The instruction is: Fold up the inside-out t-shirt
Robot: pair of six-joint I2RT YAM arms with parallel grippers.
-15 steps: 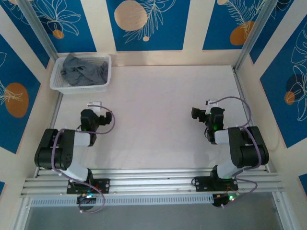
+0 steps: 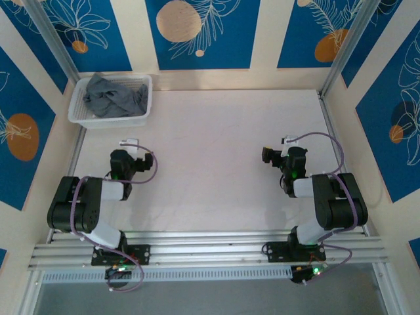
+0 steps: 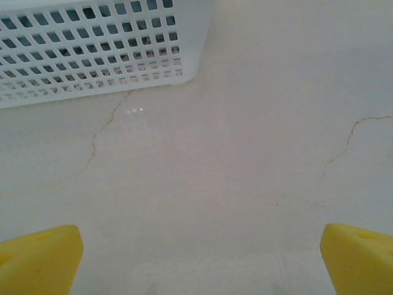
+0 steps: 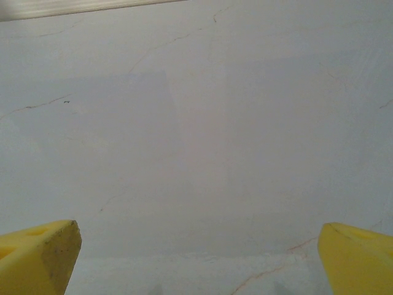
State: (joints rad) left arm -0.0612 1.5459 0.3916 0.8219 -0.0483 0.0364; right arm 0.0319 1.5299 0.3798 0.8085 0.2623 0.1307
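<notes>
The inside-out t-shirt [image 2: 115, 98] is a crumpled dark grey heap lying in a white mesh basket [image 2: 77, 117] at the far left corner of the table. My left gripper [image 2: 126, 152] rests low over the table, just short of the basket, and points toward it. In the left wrist view it [image 3: 199, 261] is open, its yellow fingertips [image 3: 43, 258] wide apart over bare tabletop, with the basket wall [image 3: 92, 55] ahead. My right gripper [image 2: 292, 152] sits over the right half of the table. It [image 4: 199, 258] is open, with nothing between its fingertips [image 4: 40, 252].
The pale marbled tabletop [image 2: 210, 151] stretches between the two arms. Blue patterned walls and metal posts [image 2: 341, 46] close in the back and sides. An aluminium rail [image 2: 210, 246] carries both arm bases at the near edge.
</notes>
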